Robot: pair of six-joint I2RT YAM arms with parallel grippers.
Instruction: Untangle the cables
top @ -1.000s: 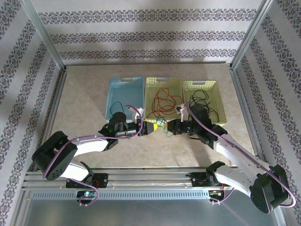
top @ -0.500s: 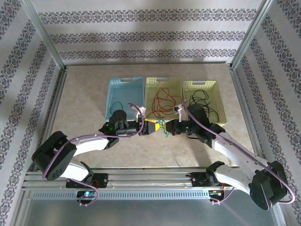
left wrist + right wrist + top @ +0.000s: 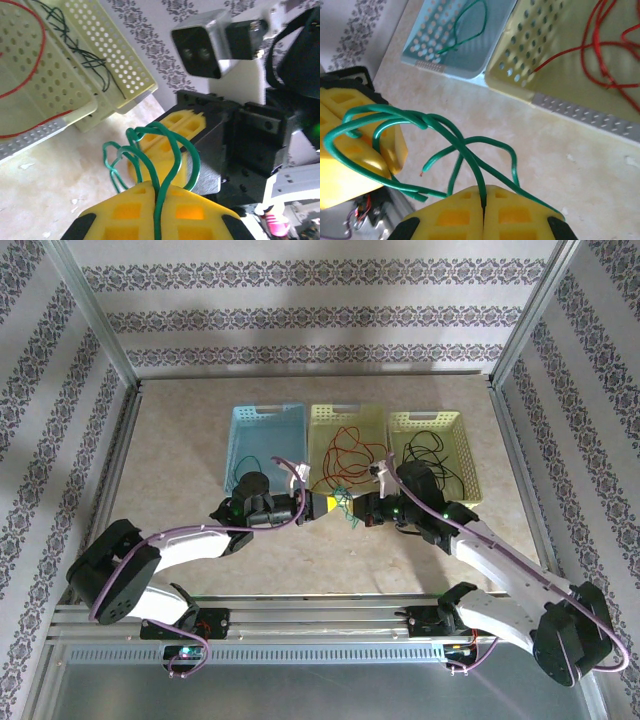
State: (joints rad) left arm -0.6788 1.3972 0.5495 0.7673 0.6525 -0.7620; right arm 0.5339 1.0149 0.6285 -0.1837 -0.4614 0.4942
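Note:
A tangled green cable [image 3: 345, 508] hangs between my two grippers, just in front of the middle basket. My left gripper [image 3: 328, 504] is shut on one strand of it [image 3: 150, 150], pinched between the yellow fingertips [image 3: 125, 210]. My right gripper [image 3: 360, 510] is shut on another strand [image 3: 465, 145], with loops and a free end spreading out ahead of it. The two grippers face each other, tips a short gap apart. Red cables [image 3: 345, 455] lie in the middle basket, black ones [image 3: 430, 450] in the right basket, and a green one [image 3: 250, 465] in the blue basket.
Three perforated baskets stand side by side behind the grippers: blue [image 3: 265, 410], yellow [image 3: 347, 410] and pale yellow [image 3: 425, 418]. Metal frame rails border the tabletop. Bare beige table lies to the left, right and front of the grippers.
My left gripper stood open and has shut on the green cable. Both grippers have kept their places over the table, with the tangle still between them.

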